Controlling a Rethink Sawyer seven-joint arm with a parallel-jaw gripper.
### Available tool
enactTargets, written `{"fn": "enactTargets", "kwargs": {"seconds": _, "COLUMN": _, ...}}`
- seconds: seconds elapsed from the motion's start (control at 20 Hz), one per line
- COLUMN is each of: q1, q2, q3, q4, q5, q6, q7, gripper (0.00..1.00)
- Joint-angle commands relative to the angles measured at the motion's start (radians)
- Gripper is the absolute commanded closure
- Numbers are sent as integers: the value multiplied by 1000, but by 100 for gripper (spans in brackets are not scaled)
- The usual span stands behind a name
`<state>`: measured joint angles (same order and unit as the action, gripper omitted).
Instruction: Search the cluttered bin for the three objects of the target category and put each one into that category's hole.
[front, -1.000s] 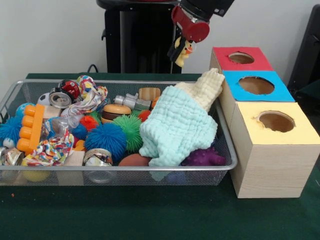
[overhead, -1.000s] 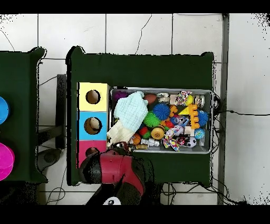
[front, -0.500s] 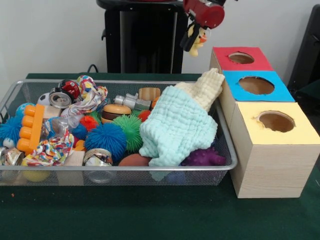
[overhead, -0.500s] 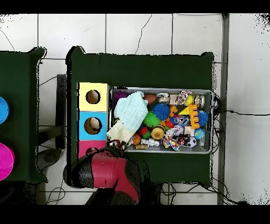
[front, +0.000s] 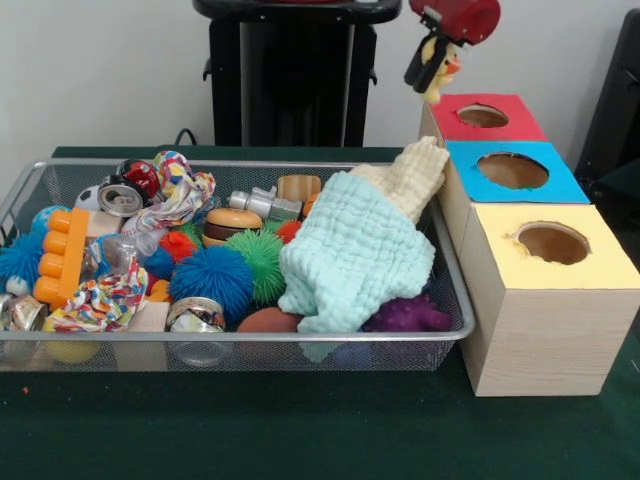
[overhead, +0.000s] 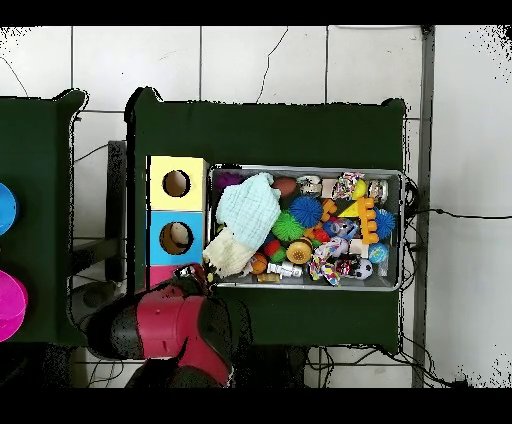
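The bin (front: 20, 190) fills the table's left side. Toward the far right corner, my gripper (front: 432, 72) is pinched on a yellow duck toy (front: 440, 70) (light, probably squashy), above the red box (front: 485, 117).

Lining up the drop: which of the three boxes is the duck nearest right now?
The red box, farthest from the camera. The pincer holds the duck just beside its far corner; the blue and yellow boxes lie nearer the camera.

The gripper (front: 432, 72), clamped on the yellow duck toy (front: 438, 72), shifts from upper centre to upper right, now just above the red box (front: 480, 118).
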<state>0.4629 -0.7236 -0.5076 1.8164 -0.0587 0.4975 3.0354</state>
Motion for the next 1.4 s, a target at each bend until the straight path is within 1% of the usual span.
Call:
{"fn": "enactTargets", "kwargs": {"seconds": 0.05, "q1": 55, "q2": 69, "q3": 44, "q4": -71, "q5": 49, "q6": 101, "q7": 143, "gripper": 100}}
{"fn": "enactTargets", "kwargs": {"seconds": 0.25, "q1": 93, "q2": 118, "q3": 27, "q4": -81, "q5": 78, "q6": 78, "q7": 187, "gripper": 100}}
{"fn": "enactTargets", "kwargs": {"seconds": 0.5, "q1": 125, "q2": 164, "q3": 5, "q4": -85, "q5": 109, "q6": 53, "q7": 200, "gripper": 100}}
{"fn": "enactTargets", "kwargs": {"seconds": 0.9, "q1": 157, "q2": 223, "q3": 0, "q4": -50, "q5": 163, "q6": -14, "q7": 222, "gripper": 100}}
{"fn": "enactTargets", "kwargs": {"seconds": 1.15, "q1": 167, "q2": 252, "q3": -8, "q4": -56, "q5": 187, "q6": -32, "q7": 218, "gripper": 100}}
{"fn": "enactTargets", "kwargs": {"seconds": 1.3, "q1": 166, "q2": 253, "q3": -14, "q4": -60, "q5": 192, "q6": -28, "q7": 191, "gripper": 100}}
{"fn": "enactTargets", "kwargs": {"seconds": 1.4, "q1": 159, "q2": 248, "q3": -3, "q4": -53, "q5": 200, "q6": -32, "q7": 179, "gripper": 100}}
